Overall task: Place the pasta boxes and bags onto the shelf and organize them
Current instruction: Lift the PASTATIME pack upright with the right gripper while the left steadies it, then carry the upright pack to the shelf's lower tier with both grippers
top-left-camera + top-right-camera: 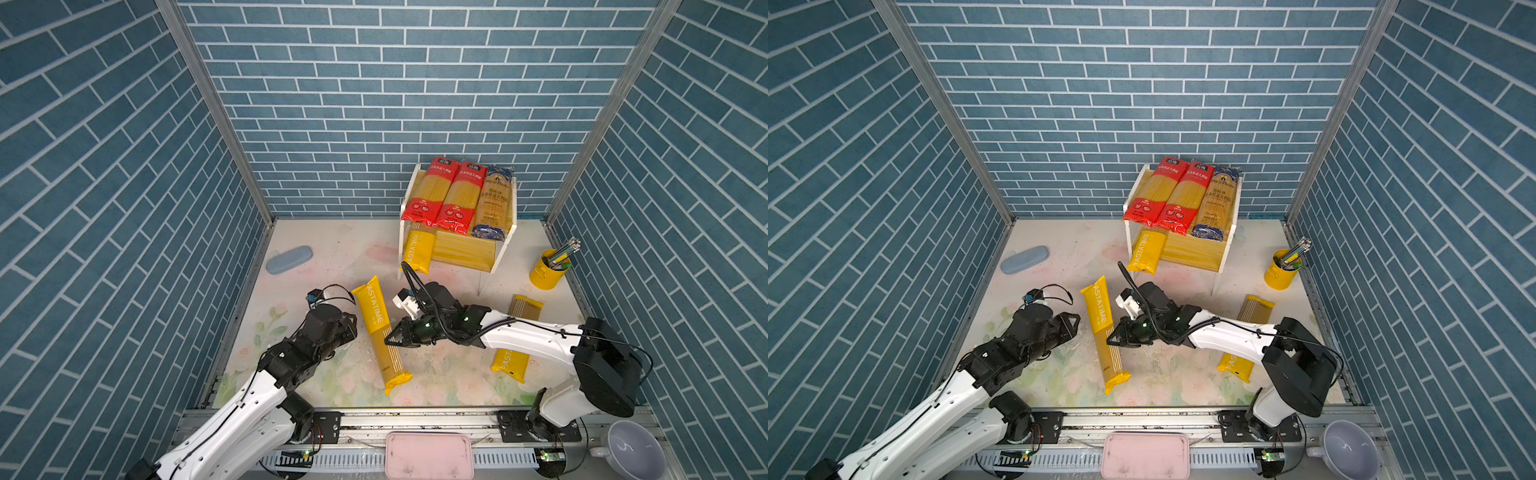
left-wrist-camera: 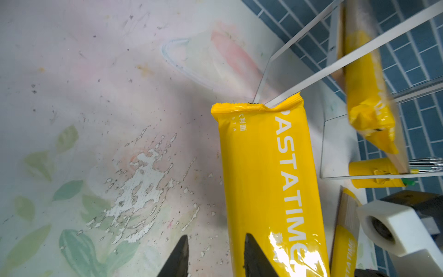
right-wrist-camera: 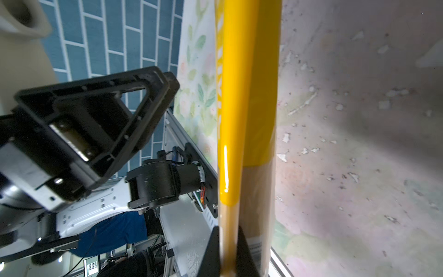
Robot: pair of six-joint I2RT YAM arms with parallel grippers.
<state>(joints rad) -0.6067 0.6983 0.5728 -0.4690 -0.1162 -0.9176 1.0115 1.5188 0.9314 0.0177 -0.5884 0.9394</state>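
Lower centre in both top views: right gripper [image 1: 390,340] clamps the long flat yellow "PASTATIME" plastic packet [image 1: 374,320]. Left gripper [image 2: 215,236] stands narrowly parted and empty, just beside the packet.

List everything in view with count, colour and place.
shelf: 1, yellow boards, white frame, back right of table
red packets: 2, red with clear middles, upper board, left
blue-ended packet: 1, dark blue ends, upper board, right of those
shelved yellow packet: 1, yellow, lower board, left, overhanging front
centre yellow packet: 1, yellow and tan, mid-table
right yellow packet: 1, yellow and tan, table's right side
case: 1, grey-blue, table's back left
cup of pens: 1, yellow, right of shelf
tray: 1, pink, in front of table
bowl: 1, pale lavender, front right corner
left gripper: 1, black, jaws open, beside centre yellow packet
right gripper: 1, black, jaws shut on centre yellow packet
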